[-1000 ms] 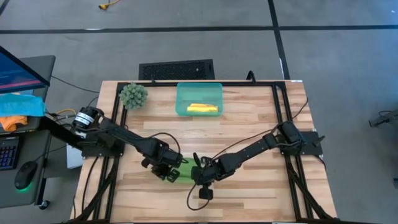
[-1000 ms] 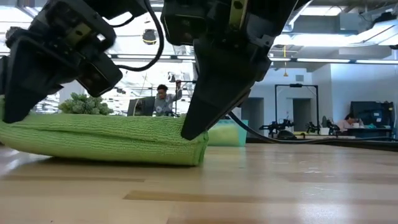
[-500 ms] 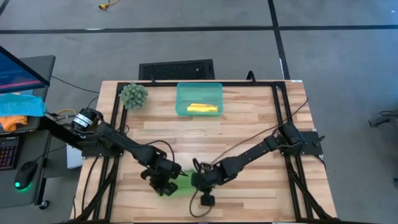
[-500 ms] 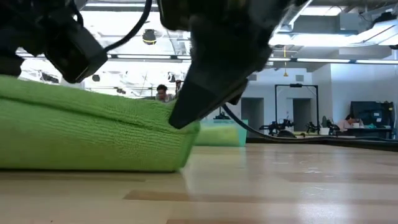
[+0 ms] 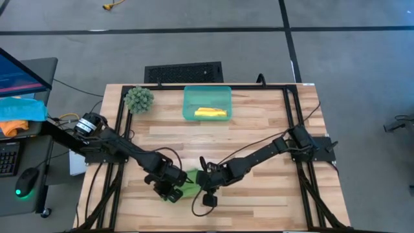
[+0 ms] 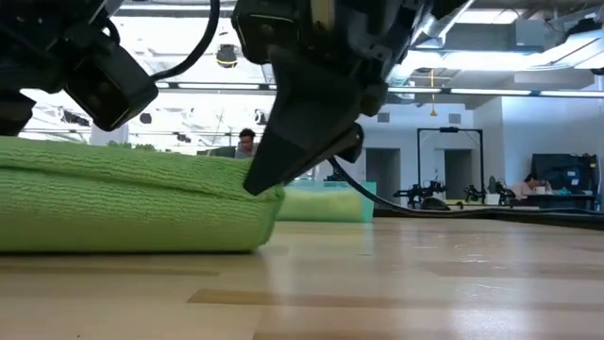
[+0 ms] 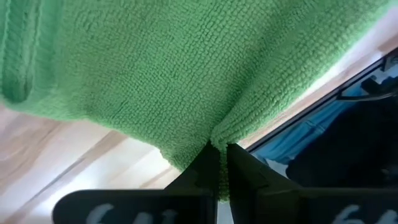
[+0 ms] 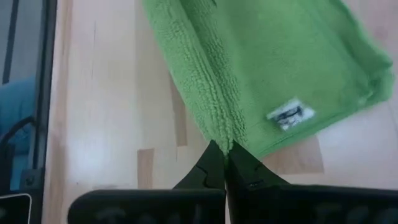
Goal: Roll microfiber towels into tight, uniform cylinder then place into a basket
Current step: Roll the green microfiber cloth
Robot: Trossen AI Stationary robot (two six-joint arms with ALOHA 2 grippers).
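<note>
The lime green towel (image 5: 188, 185) lies folded flat on the table near its front edge; in the low view the lime green towel (image 6: 132, 203) is a thick pad. My left gripper (image 7: 219, 149) is shut on its left end and my right gripper (image 8: 224, 149) on its right end. A white label (image 8: 289, 115) shows on the cloth. The yellow towel (image 5: 211, 113) lies rolled inside the teal basket (image 5: 189, 103) at the table's far side. My left gripper pinches the towel at its edge (image 7: 214, 132) between its two shut fingers, slanting down from above. The cloth puckers into a crease at the fingertips. The towel rests on the table. My right gripper pinches the towel's thick folded edge (image 8: 221, 132), several layers, between its two shut fingers. It comes slanting down from above onto the right end's top (image 6: 269, 192). The towel's underside stays on the table.
A fuzzy green ball plant (image 5: 138, 98) stands at the far left corner. A black frame (image 5: 291, 116) runs along the table's sides. Bare wood lies between the towel and the basket. Cyan and orange cloths (image 5: 19, 113) lie on a desk off the table's left.
Both grippers, shut on the green towel, have drawn it along the table toward the near edge; it looms larger in the low view. My left gripper has gone farther toward the near edge than my right one.
</note>
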